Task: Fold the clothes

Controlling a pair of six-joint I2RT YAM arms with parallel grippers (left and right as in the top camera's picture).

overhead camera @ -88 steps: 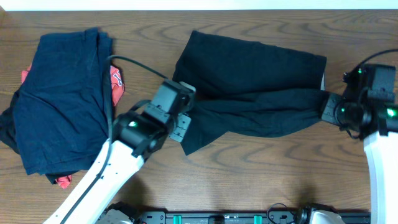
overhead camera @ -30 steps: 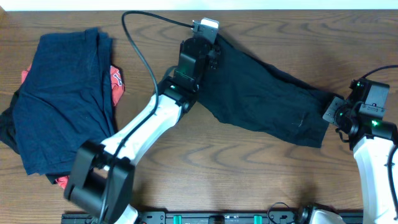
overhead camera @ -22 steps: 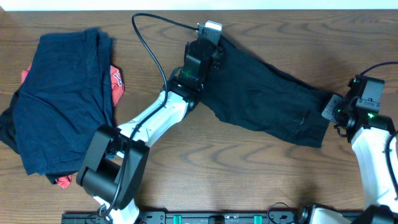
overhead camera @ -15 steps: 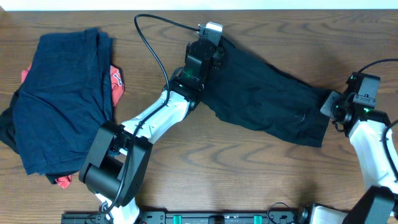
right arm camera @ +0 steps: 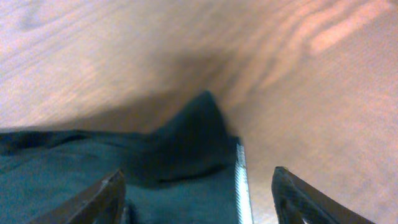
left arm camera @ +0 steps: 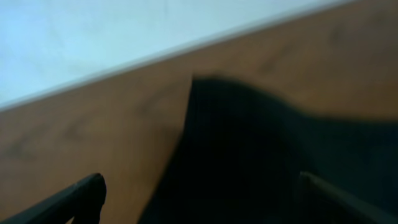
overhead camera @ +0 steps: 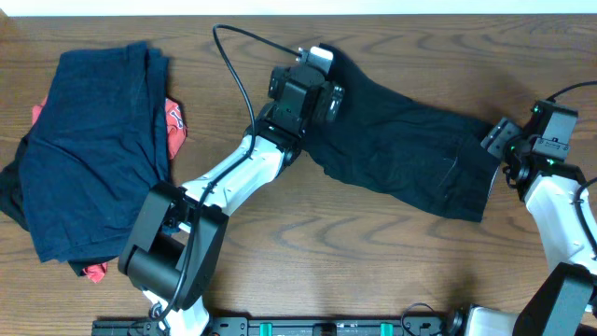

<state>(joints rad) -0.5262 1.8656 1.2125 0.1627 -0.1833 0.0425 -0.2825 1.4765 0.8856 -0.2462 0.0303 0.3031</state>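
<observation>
The black shorts (overhead camera: 401,149) lie folded in a slanted band across the middle of the wooden table (overhead camera: 373,261). My left gripper (overhead camera: 328,82) hangs over their upper left corner. In the left wrist view the gripper (left arm camera: 202,205) is open, its fingers (left arm camera: 81,196) wide apart with dark cloth (left arm camera: 236,155) lying loose below them. My right gripper (overhead camera: 492,142) is at the shorts' right end. In the right wrist view that gripper (right arm camera: 199,199) is open too, its fingers (right arm camera: 106,196) either side of a cloth corner (right arm camera: 199,137) with a pale edge strip (right arm camera: 239,180).
A pile of clothes sits at the far left: a navy blue garment (overhead camera: 93,149) on top, a red-orange printed one (overhead camera: 174,126) poking out beneath it, and dark cloth (overhead camera: 9,196) at the table's edge. A black cable (overhead camera: 233,56) loops above the left arm.
Both grippers were shut on the shorts' ends and have opened, letting the cloth go. The left wrist has tipped back a little; the right gripper has shifted slightly up the table.
</observation>
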